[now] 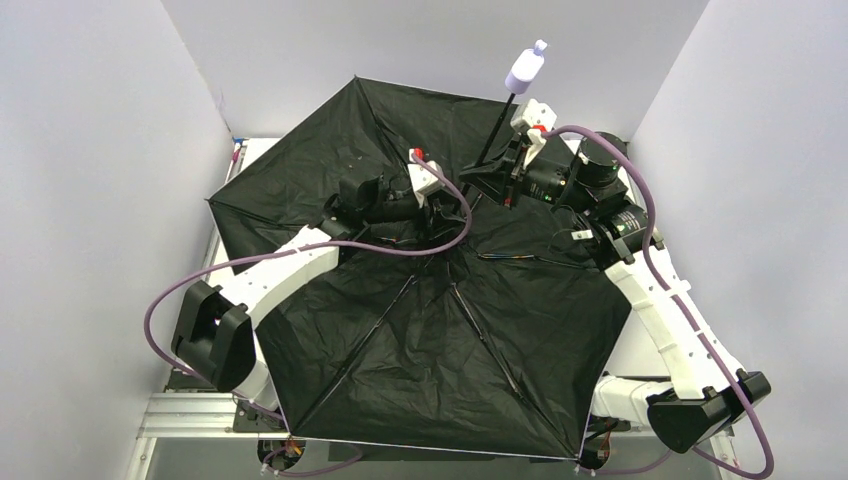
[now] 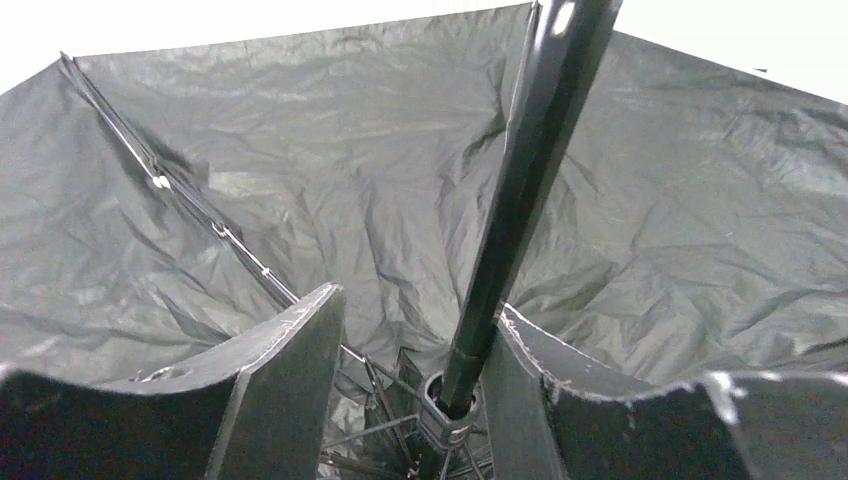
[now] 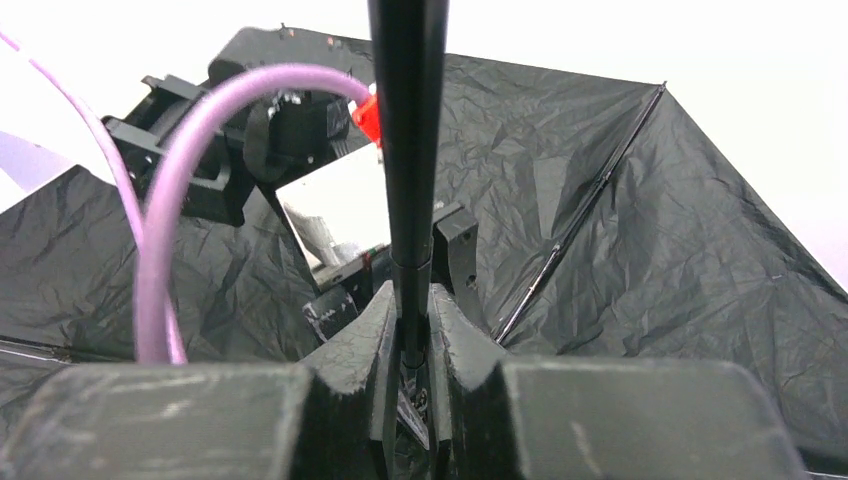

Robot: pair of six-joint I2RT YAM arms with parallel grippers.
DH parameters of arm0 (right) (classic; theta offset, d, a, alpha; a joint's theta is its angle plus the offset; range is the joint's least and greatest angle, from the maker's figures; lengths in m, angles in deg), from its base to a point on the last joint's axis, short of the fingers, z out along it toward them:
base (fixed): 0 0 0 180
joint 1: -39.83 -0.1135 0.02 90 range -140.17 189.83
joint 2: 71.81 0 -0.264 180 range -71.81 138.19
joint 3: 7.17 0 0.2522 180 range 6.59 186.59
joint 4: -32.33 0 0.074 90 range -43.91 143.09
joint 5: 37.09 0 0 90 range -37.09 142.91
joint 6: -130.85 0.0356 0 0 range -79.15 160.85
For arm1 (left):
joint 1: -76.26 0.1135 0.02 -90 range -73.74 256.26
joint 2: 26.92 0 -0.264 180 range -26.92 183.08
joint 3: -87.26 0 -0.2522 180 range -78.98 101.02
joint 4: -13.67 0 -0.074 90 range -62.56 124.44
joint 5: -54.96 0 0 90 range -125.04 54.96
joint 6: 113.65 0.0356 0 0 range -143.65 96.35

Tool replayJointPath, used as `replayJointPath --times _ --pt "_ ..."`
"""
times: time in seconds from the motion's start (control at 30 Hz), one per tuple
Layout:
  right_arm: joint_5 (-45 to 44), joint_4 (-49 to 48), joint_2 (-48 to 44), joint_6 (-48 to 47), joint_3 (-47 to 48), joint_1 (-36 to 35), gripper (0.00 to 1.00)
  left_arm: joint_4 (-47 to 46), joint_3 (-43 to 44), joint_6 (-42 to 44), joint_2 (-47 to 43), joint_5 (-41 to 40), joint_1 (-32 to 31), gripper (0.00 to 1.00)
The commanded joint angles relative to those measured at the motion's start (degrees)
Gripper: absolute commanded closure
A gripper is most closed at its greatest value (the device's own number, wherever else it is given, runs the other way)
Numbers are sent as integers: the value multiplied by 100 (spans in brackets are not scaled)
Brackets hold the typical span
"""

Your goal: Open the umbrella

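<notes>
The umbrella point(image 1: 450, 340) lies spread open over the table with its black lining facing up and its ribs showing. Its thin black shaft point(image 1: 497, 130) rises to the small lavender handle point(image 1: 525, 70) at the back. My right gripper point(image 1: 482, 182) is shut on the shaft point(image 3: 410, 150), low on it, with both fingers pressed against it point(image 3: 410, 300). My left gripper point(image 1: 450, 205) is open near the hub. In the left wrist view its jaws stand wide apart point(image 2: 420, 303); the shaft point(image 2: 520, 180) runs beside the right finger, down into the runner point(image 2: 447, 400).
White walls close in the cell on the left, back and right. The canopy covers most of the table; a white table edge point(image 1: 240, 150) shows at the back left. Purple cables point(image 1: 300, 255) loop over the canopy. A metal frame rail point(image 1: 190, 410) lies at the front left.
</notes>
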Motion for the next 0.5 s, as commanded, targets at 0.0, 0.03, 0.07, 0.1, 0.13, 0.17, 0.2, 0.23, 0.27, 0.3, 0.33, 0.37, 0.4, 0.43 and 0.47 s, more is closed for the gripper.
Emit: replayJointPath --times 0.0,0.03,0.07,0.1,0.13,0.17,0.2,0.23,0.27,0.3,0.33,0.37,0.4,0.43,0.47 --pt "195 -204 -75 -137 186 -60 100 383 813 255 -342 263 -46 53" --pt "195 -208 -72 -130 185 -66 100 541 922 290 -338 306 -53 54" --pt "195 -209 -62 -130 185 -70 100 612 966 356 -320 313 -54 57" --pt "201 -216 -65 -126 185 -78 100 745 1024 445 -307 327 -48 59" --pt "202 -222 -61 -123 185 -79 100 811 1039 508 -299 332 -52 63" --pt "194 -243 -60 -118 185 -80 100 936 1051 650 -280 338 -48 64" --pt "194 -253 -64 -110 185 -80 100 990 1044 721 -268 338 -47 67" --pt "201 -266 -61 -103 205 -85 100 1072 1017 829 -243 342 -42 68" --pt "202 -264 -62 -80 217 -87 100 1098 962 867 -227 339 -35 69" --pt "199 -267 -60 -74 241 -88 100 1121 929 940 -196 349 -17 69" --pt "205 -269 -64 -59 253 -89 100 1131 845 989 -177 356 -10 70" --pt "215 -284 -61 -47 288 -89 100 1134 796 1069 -146 359 11 71" --pt "222 -295 -62 -37 321 -89 100 1138 704 1110 -126 376 38 72" --pt "230 -332 -65 -35 336 -91 100 1173 655 1214 -72 378 58 74" --pt "239 -350 -67 40 377 -90 100 1193 559 1253 -41 372 109 75"
